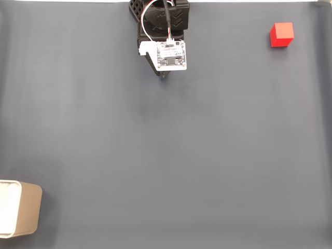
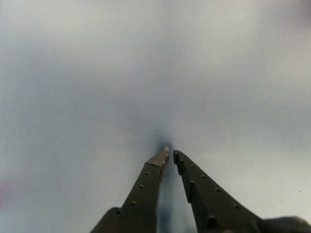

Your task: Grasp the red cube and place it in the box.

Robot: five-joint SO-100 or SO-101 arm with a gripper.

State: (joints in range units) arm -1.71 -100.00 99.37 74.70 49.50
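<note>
The red cube (image 1: 281,35) rests on the dark grey mat at the far upper right of the fixed view. The box (image 1: 21,208), beige outside and white inside, stands at the lower left edge, partly cut off. The black arm with its white circuit board (image 1: 170,55) is folded at the top centre, far from both. In the wrist view my gripper (image 2: 170,154) points down close to the bare mat, the two dark fingers nearly touching at the tips, with nothing between them.
A plain dark grey mat (image 1: 166,145) covers the whole table between the arm, the cube and the box. A white strip runs along the top edge of the fixed view.
</note>
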